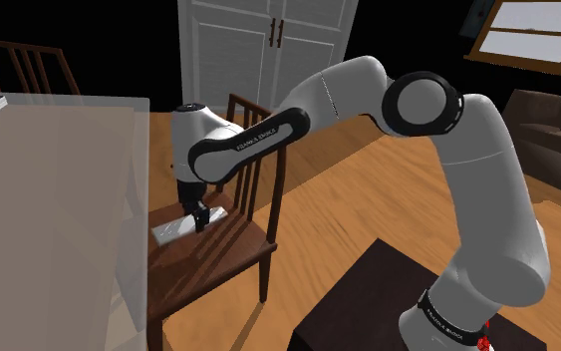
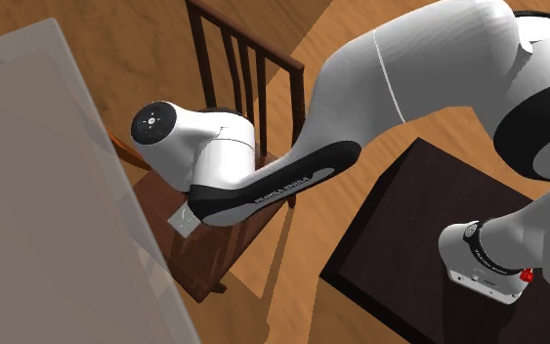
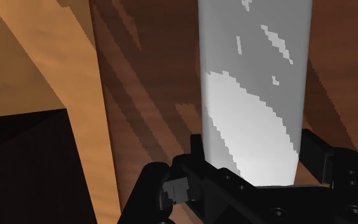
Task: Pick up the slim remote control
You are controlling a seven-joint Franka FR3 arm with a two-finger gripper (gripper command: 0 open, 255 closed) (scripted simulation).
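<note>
Slim remote control (image 3: 254,95): flat, pale grey-white slab, lying flat on the wooden chair seat (image 1: 213,261). Its long axis runs straight away from the tool (image 3: 252,143) in the wrist view. In the shoulder view I see it at the seat's table-side edge, partly under the hand.

Tool state: both black fingers sit against the remote's long edges partway along it, no gap visible either side. I read that as pinching the remote across its width. The remote is not lifted yet.

Handling, my guess: light, rigid, smooth shell, so slip is the risk rather than crushing. The narrow width suits the jaws. The grip is nearer mid-length than either end, so I expect little droop or pivot on lift. I'd raise slowly and vertically, and re-grip nearer the middle if it swings.

Surroundings: the chair's backrest slats (image 1: 251,150) are close behind the wrist. The grey table (image 1: 49,199) edge is just beside the seat on the other side. Clearance looks tight both ways, so no sideways moves until I'm above the seat.
</note>
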